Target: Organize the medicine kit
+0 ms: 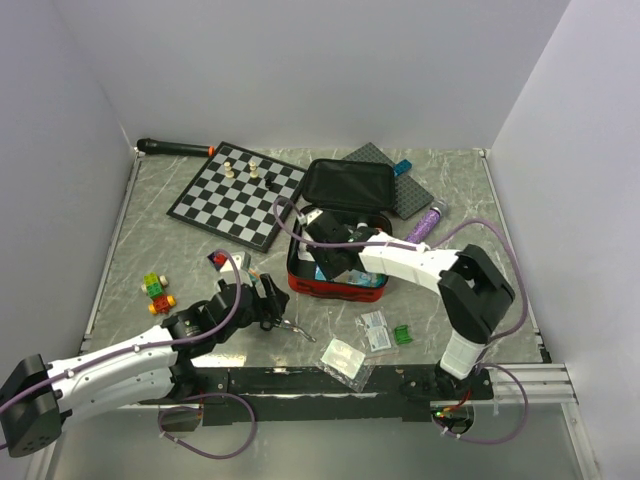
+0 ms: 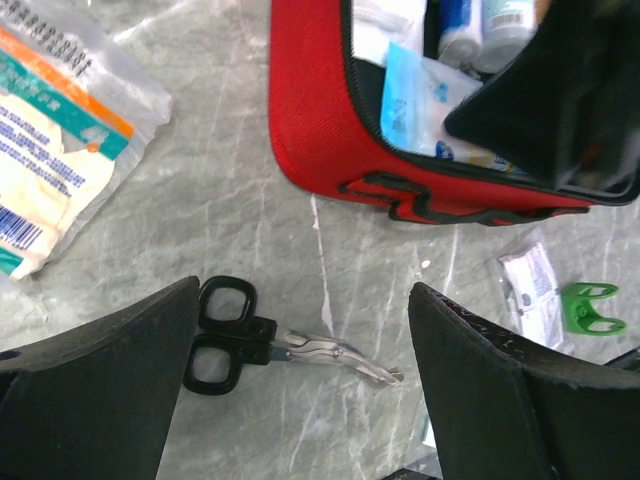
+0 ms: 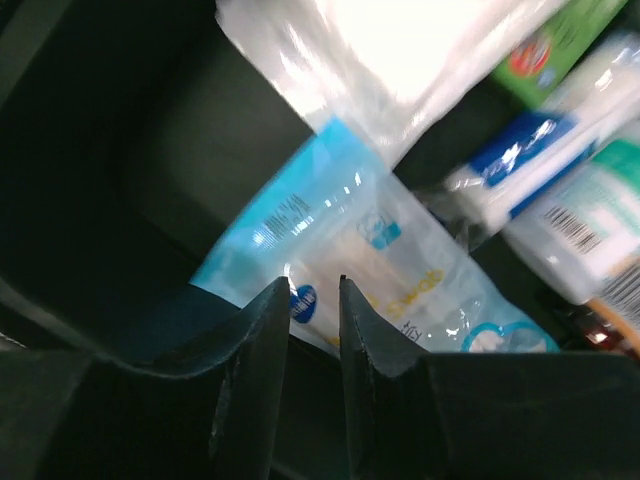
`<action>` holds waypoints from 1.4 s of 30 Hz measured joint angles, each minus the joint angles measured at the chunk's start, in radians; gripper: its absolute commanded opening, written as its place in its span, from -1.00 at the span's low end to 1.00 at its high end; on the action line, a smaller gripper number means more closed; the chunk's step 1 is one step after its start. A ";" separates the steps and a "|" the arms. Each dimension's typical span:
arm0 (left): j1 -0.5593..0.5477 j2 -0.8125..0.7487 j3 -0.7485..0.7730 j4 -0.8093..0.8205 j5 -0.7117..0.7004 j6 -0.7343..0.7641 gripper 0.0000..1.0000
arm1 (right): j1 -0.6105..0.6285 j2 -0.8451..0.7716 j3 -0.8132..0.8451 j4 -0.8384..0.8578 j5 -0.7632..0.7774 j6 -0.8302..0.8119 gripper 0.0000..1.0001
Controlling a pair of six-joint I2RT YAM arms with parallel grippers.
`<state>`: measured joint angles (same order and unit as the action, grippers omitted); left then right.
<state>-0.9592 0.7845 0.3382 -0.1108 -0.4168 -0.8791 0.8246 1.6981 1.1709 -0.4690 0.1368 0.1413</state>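
The red medicine kit (image 1: pixel 333 285) lies open in mid-table, its black-lined lid (image 1: pixel 348 185) folded back. My right gripper (image 1: pixel 325 250) is down inside it. In the right wrist view its jaws (image 3: pixel 313 285) stand a narrow gap apart with nothing between them, just over a blue-and-clear swab packet (image 3: pixel 370 245). My left gripper (image 1: pixel 275 305) is wide open and empty, hovering over black-handled scissors (image 2: pixel 260 345) that lie flat on the table in front of the kit's red wall (image 2: pixel 320 130). The scissors also show in the top view (image 1: pixel 297 330).
White tubes and a white pack (image 3: pixel 400 40) fill the kit. A bagged dressing (image 2: pixel 60 140), small sachets (image 1: pixel 375 330), a green clip (image 1: pixel 403 335) and a clear packet (image 1: pixel 345 360) lie near the front edge. A chessboard (image 1: pixel 237 195), toy bricks (image 1: pixel 157 292), a purple tube (image 1: pixel 427 222) and a grey plate (image 1: pixel 405 190) lie around.
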 measured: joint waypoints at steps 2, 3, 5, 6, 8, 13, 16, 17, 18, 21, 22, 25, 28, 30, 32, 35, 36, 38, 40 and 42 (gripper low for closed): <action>0.000 0.000 0.008 0.001 0.000 0.002 0.80 | 0.000 0.022 -0.009 -0.018 0.008 -0.001 -0.36; 0.000 0.000 0.011 0.002 -0.001 0.002 0.80 | 0.000 0.023 -0.014 -0.020 0.013 0.000 -0.36; 0.000 0.001 0.015 0.002 -0.001 0.002 0.80 | -0.005 0.023 -0.020 -0.026 0.022 0.004 -0.37; 0.000 0.002 0.016 0.003 -0.001 0.002 0.79 | -0.005 0.023 -0.026 -0.025 0.033 0.008 -0.37; 0.000 0.008 0.016 0.002 -0.001 0.002 0.79 | -0.009 0.020 -0.041 -0.016 0.051 0.017 -0.37; 0.000 0.018 0.016 0.002 -0.001 0.002 0.79 | -0.014 -0.008 -0.083 -0.014 0.080 0.033 -0.37; 0.000 0.016 0.016 0.002 -0.002 0.002 0.80 | -0.014 -0.018 -0.091 -0.017 0.088 0.037 -0.27; 0.000 0.014 0.016 0.001 -0.005 0.002 0.80 | -0.014 -0.025 -0.094 -0.017 0.089 0.038 -0.22; 0.000 0.011 0.016 0.000 -0.007 0.002 0.80 | -0.014 -0.034 -0.098 -0.017 0.089 0.038 -0.18; 0.000 -0.008 0.016 -0.006 -0.013 0.002 0.81 | -0.012 -0.093 -0.110 -0.018 0.095 0.036 -0.11; 0.000 -0.016 0.016 -0.006 -0.017 0.002 0.81 | -0.010 -0.126 -0.112 -0.019 0.102 0.034 -0.10; 0.000 -0.034 0.018 -0.007 -0.026 0.002 0.80 | -0.005 -0.257 -0.112 -0.010 0.128 0.025 -0.07; 0.000 -0.036 0.026 -0.010 -0.031 0.002 0.80 | 0.021 -0.399 -0.114 -0.009 0.142 0.016 -0.09; 0.000 -0.036 0.028 -0.010 -0.035 0.002 0.81 | 0.066 -0.475 -0.134 0.001 0.152 0.014 -0.12; 0.000 -0.036 0.029 -0.010 -0.038 0.002 0.81 | 0.152 -0.544 -0.180 -0.005 0.152 0.018 -0.13; 0.000 -0.034 0.030 -0.010 -0.046 0.002 0.81 | 0.290 -0.577 -0.252 -0.034 0.138 0.039 -0.14; 0.000 -0.031 0.032 -0.012 -0.049 0.002 0.80 | 0.319 -0.574 -0.272 -0.041 0.132 0.049 -0.14; 0.000 -0.026 0.037 -0.013 -0.052 -0.002 0.80 | 0.375 -0.558 -0.322 -0.059 0.117 0.077 -0.14; 0.000 -0.026 0.038 -0.014 -0.053 -0.014 0.80 | 0.410 -0.524 -0.364 -0.073 0.097 0.103 -0.14; 0.000 -0.026 0.038 -0.021 -0.054 -0.042 0.79 | 0.437 -0.484 -0.402 -0.071 0.075 0.126 -0.14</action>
<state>-0.9592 0.7589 0.3759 -0.1322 -0.4706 -0.9207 1.2613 1.2144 0.7692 -0.5400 0.2115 0.2676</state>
